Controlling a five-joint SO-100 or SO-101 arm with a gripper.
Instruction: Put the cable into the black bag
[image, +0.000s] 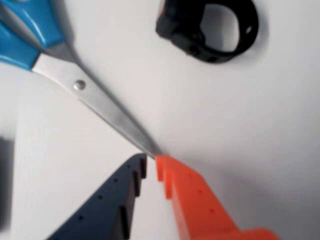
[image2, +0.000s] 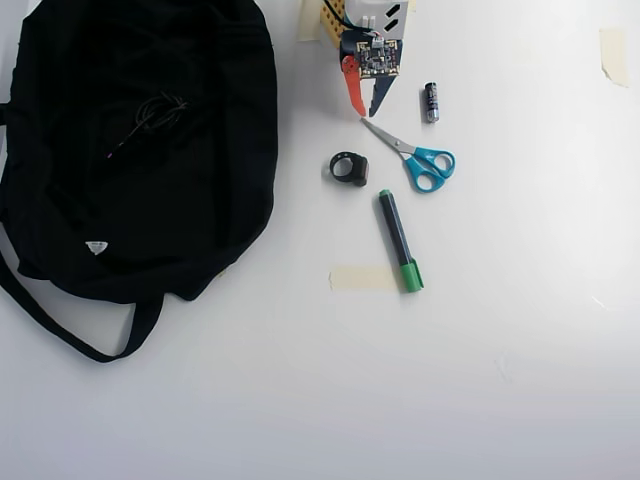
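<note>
Cable (image2: 152, 115) lies coiled on the black bag (image2: 200, 200); we see the gripper (image2: 364, 112) nearly closed, empty, at the scissors (image2: 415, 157) tip.

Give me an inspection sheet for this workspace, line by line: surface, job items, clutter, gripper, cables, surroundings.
Surface: white table, bare apart from the items below.
Job's things: the black bag lies at the left of the overhead view; the cable lies coiled on top of it.
Clutter: blue-handled scissors, black ring strap, green marker, small battery, tape strip by the marker's cap, another tape piece top right.
Gripper: the gripper is empty, fingertips nearly closed, just above the scissors' blade tip.
Cables: only the job's cable; short wires at the gripper's circuit board.
Surroundings: nothing seen beyond the table.
</note>
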